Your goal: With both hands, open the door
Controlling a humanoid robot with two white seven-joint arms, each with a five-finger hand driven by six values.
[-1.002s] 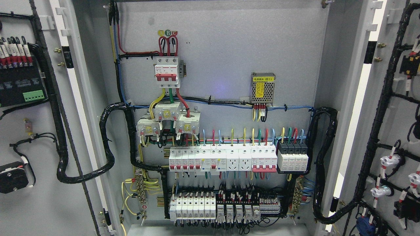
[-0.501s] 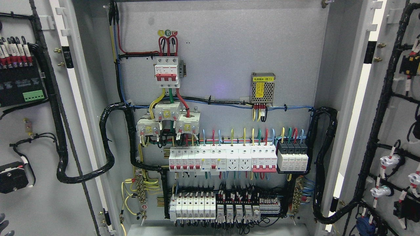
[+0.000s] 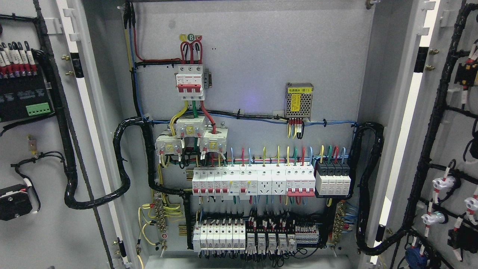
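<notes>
The electrical cabinet stands wide open in the head view. Its left door (image 3: 44, 231) is swung out to the left, showing its grey inner face with a black module and cable loom. Its right door (image 3: 444, 123) is swung out to the right, with black wiring and white fittings on its inner face. Between them the grey back panel (image 3: 261, 56) carries a red-and-white main breaker (image 3: 190, 82), a row of white breakers (image 3: 254, 181) and a lower terminal row (image 3: 257, 235). Neither of my hands shows in the picture.
A thick black cable loom (image 3: 123, 164) loops from the left door into the cabinet; another loom (image 3: 368, 186) runs to the right door. A small meshed power supply (image 3: 298, 100) sits at the panel's upper right. The cabinet's floor edge (image 3: 242, 261) lies at the bottom.
Half a second ago grey fingertips showed at the bottom left corner against the left door; they have dropped out of view. The doors have not moved.
</notes>
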